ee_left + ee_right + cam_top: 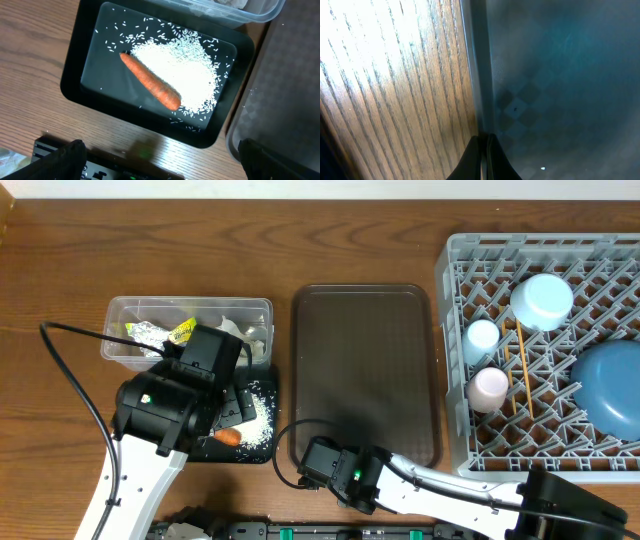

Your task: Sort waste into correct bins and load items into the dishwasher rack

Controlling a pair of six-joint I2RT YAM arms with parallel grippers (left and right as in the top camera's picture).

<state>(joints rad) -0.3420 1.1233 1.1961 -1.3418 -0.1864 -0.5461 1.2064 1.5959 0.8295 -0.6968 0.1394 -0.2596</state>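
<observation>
In the left wrist view an orange carrot (150,81) lies beside a heap of white rice (182,65) in the black tray (74,75). My left gripper (165,162) hangs open above the tray's near edge, holding nothing. The clear tub (190,308) behind it holds tissues and a foil wrapper (160,332). My right gripper (482,142) is shut, its tips at the rim of the brown serving tray (560,75). The dishwasher rack (455,360) holds a blue plate (610,385), an upturned bowl (542,300), a light blue cup (483,337), a pink cup (489,388) and chopsticks (520,365).
The brown serving tray (365,370) lies between the black tray (250,452) and the rack. A black cable (75,375) loops over the wood left of my left arm. Dark equipment (250,530) runs along the table's front edge.
</observation>
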